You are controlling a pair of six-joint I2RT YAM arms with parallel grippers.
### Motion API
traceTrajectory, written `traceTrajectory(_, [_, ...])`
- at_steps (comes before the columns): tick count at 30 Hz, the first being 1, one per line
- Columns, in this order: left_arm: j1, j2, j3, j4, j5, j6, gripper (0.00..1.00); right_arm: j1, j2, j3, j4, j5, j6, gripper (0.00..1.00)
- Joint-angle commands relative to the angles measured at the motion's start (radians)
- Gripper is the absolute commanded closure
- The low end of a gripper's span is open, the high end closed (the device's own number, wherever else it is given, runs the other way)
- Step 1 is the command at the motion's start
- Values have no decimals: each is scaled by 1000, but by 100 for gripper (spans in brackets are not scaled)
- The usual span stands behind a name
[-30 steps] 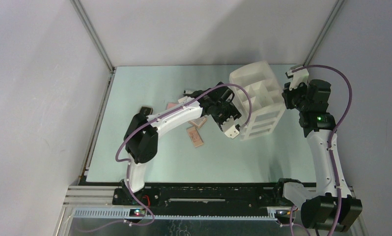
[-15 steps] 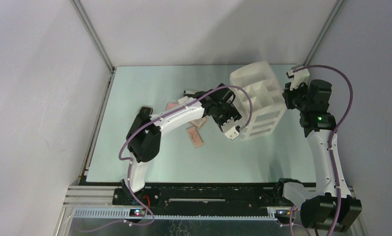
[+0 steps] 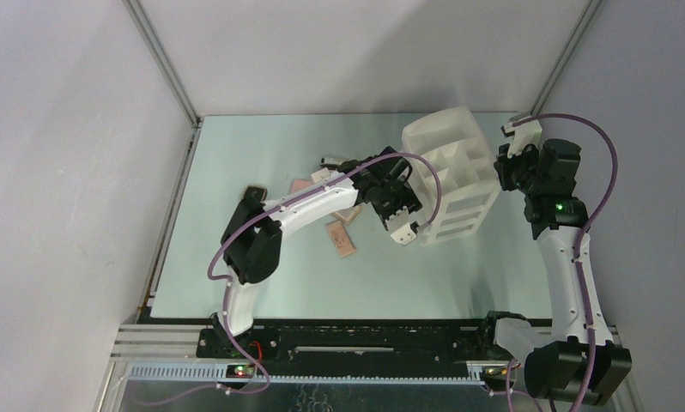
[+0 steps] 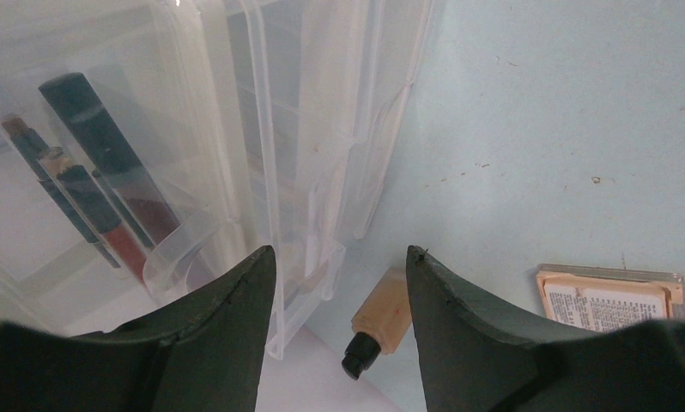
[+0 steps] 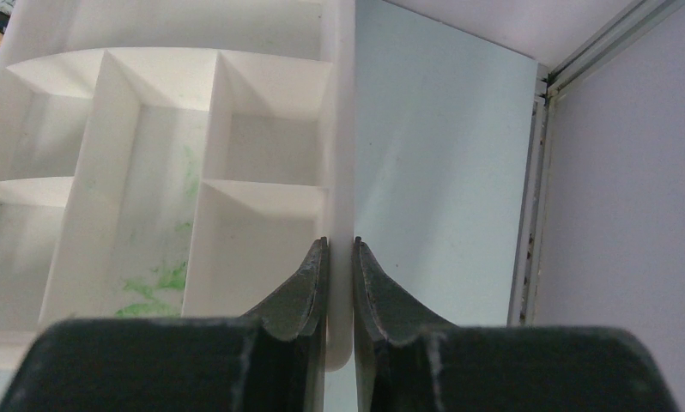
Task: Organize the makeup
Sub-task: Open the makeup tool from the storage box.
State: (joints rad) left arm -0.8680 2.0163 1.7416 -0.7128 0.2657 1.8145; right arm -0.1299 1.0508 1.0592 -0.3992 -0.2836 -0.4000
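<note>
Just beyond the spread left gripper (image 4: 341, 254) lies a beige bottle (image 4: 387, 312) (black-capped).

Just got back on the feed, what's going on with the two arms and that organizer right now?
The right end effector is pinched shut on the right-hand wall of the white organizer. The left end effector is open and empty, hanging at the organizer's clear front corner, above a beige bottle with a black cap lying on the table. Some pencils are already inside the organizer; a palette lies on the table near the bottle.
</note>
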Motion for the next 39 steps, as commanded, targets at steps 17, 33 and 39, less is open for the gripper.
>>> traceTrajectory(17, [-27, 14, 27, 3, -64, 100, 37, -23, -12, 2, -9, 20, -34, 100])
traceTrajectory(33, [-44, -19, -34, -65, -153, 145, 44, -31, -11, 2, -11, 12, -37, 100])
traceTrajectory(39, [-48, -61, -61, -103, -169, 134, 50, -31, -12, 1, -9, 29, -39, 100])
